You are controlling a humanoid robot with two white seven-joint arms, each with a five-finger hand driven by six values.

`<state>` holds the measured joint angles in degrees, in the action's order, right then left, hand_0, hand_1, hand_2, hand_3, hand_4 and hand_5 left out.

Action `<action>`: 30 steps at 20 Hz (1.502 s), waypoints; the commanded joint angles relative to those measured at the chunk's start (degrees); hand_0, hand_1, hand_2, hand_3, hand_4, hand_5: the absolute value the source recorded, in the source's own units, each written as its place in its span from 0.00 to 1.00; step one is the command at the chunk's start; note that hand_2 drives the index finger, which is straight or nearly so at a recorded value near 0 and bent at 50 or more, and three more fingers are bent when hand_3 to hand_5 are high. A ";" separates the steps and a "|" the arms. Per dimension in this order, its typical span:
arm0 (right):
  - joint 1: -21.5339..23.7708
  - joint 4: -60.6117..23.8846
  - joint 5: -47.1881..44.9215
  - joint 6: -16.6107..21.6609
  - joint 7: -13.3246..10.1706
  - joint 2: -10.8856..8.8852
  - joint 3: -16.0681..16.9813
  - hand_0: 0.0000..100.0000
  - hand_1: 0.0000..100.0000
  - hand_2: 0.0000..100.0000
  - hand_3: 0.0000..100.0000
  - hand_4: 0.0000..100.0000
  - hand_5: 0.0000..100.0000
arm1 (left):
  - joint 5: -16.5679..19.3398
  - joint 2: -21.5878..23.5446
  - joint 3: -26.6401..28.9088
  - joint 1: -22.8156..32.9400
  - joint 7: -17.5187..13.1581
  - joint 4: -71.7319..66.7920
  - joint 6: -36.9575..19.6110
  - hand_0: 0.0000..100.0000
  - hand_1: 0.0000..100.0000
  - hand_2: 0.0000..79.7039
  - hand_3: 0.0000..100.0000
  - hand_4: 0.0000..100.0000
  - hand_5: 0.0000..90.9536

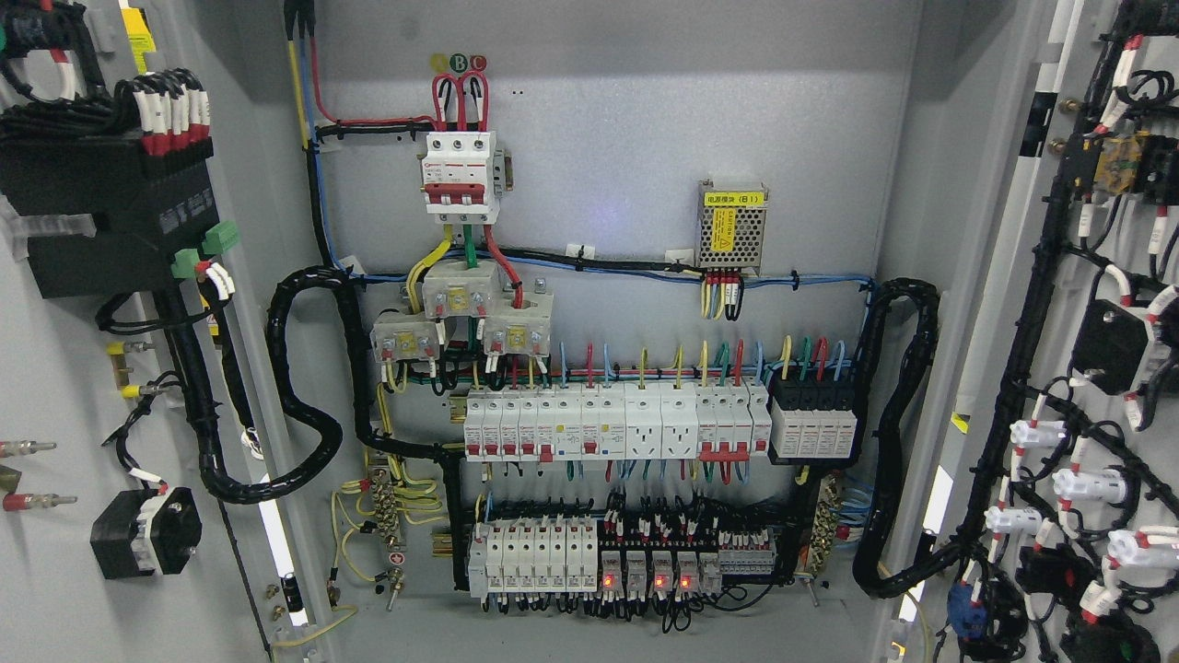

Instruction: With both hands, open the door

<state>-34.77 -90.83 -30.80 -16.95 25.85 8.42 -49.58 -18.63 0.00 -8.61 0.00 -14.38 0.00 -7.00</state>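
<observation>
Both doors standing swung wide: left door filling the left edge of the head view, right door the right edge, each showing its inner face to the camera, long axis vertical. Grey painted sheet-metal cabinet sitting open between them, back panel matte and flat.

No robot hand or arm showing anywhere, so their state cannot be told.

Writing: three round tags above the main breaker, yellow, green "B", red "C"; the yellow letter too faint to read. Yellow label with black characters sitting on the perforated metal power supply; print too small to read fully, a second, rectangular yellow label showing below it.

White three-pole main breaker with red toggles standing top centre, red looped wires feeding into it. Below it three pale blocky terminal housings. A long row of white breakers running horizontally, a black-cased module at its right end. Lower row of relays glowing with small red lamps.

Black corrugated conduit looping at left; a matching loop hanging at right. Left door carrying a black box with green connectors; right door carrying white cylindrical lamp backs and black wire bundles
</observation>
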 commanded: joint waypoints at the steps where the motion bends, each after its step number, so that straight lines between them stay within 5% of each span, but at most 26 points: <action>1: -1.09 0.56 -2.78 -0.02 -2.46 0.55 -4.39 0.00 0.50 0.04 0.00 0.00 0.00 | 0.00 0.53 0.00 1.58 -0.03 0.35 -0.04 0.12 0.56 0.00 0.00 0.00 0.00; 22: -3.20 2.06 -2.78 0.42 -5.11 0.46 -4.74 0.00 0.50 0.04 0.00 0.00 0.00 | -0.27 0.44 0.26 1.23 -0.12 0.70 -0.21 0.12 0.56 0.00 0.00 0.00 0.00; 28: 1.44 0.58 -1.64 -0.19 -4.76 -0.16 7.90 0.00 0.50 0.04 0.00 0.00 0.00 | -0.27 -0.88 0.17 1.06 -0.12 0.96 -2.05 0.12 0.56 0.00 0.00 0.00 0.00; 30: 5.39 -2.06 -1.63 -0.19 -4.76 -2.51 11.94 0.00 0.50 0.04 0.00 0.00 0.00 | -0.53 -0.70 0.35 1.23 -0.12 3.06 -3.72 0.12 0.56 0.00 0.00 0.00 0.00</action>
<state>-34.69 -89.69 -32.97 -17.13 20.56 8.50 -49.15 -18.93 0.00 -8.40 0.02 -14.53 0.15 -9.10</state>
